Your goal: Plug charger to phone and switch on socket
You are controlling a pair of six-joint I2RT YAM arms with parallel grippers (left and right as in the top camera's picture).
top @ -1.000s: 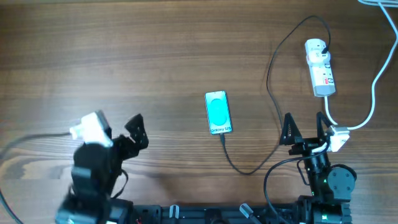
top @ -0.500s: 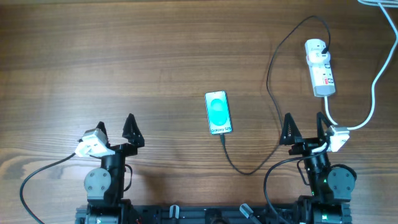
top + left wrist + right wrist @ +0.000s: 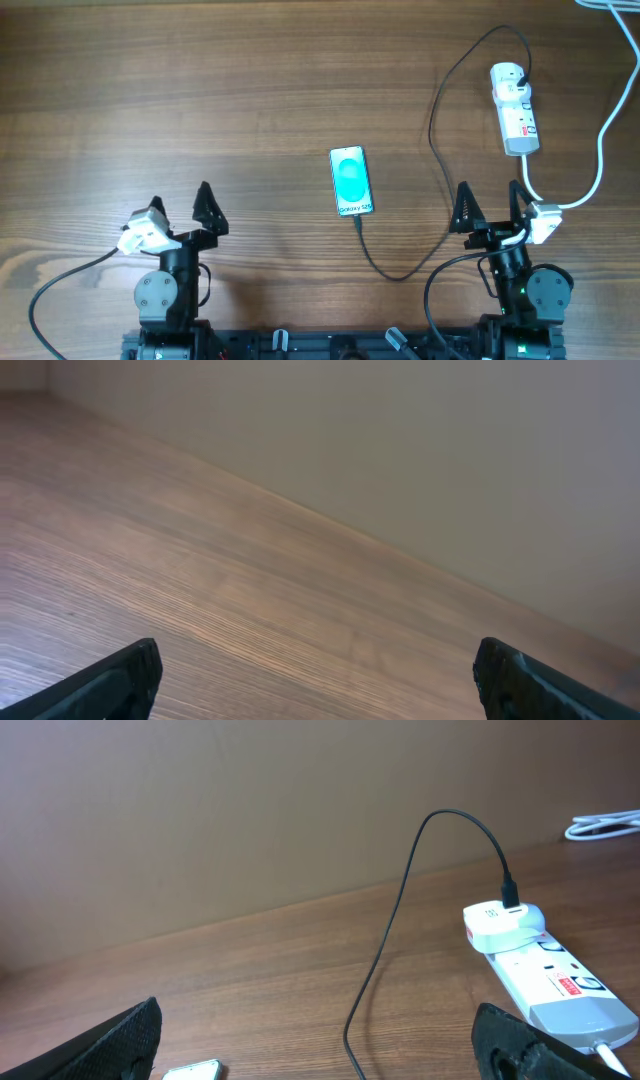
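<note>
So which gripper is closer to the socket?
The right. The right gripper sits open just short of the socket's near end; the left gripper, also open, is far off on the other side of the phone.

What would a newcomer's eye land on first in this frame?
The bright cyan phone lies mid-table, screen up. A black charger cable loops from its lower edge round to the white power strip at the far right. The left hand and right hand sit open near the front edge, holding nothing.
</note>
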